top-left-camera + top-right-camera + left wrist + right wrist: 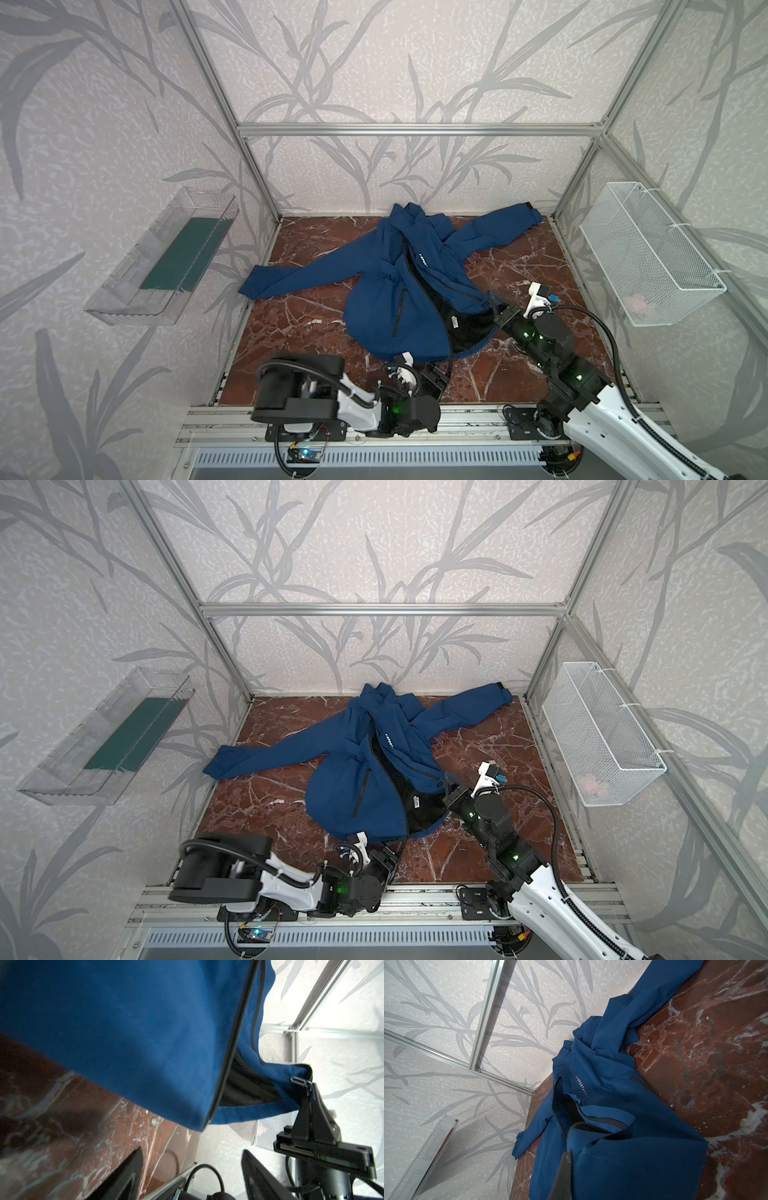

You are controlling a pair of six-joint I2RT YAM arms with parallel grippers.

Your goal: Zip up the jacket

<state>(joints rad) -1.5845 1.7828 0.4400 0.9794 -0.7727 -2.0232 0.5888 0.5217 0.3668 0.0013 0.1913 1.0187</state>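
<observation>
The navy-blue jacket [374, 307] [336, 787] lies spread on the marble table, front open, black lining showing. My right gripper [495, 308] [451, 790] is shut on its lower front corner, lifting that flap; in the right wrist view one finger [563, 1176] shows and blue cloth [633, 1157] hides the other. My left gripper [434, 373] [384, 854] [192, 1153] stands open just in front of the hem, holding nothing. In the left wrist view the other front edge's zipper teeth [234, 1047] end above the fingers. The slider [299, 1081] sits at the corner held by the right gripper.
A clear plastic bin [162, 257] with a green base hangs on the left wall. On the right wall hangs a white wire basket [648, 253]. Aluminium frame posts stand at the table's corners. Bare marble [291, 332] shows left of the jacket's body.
</observation>
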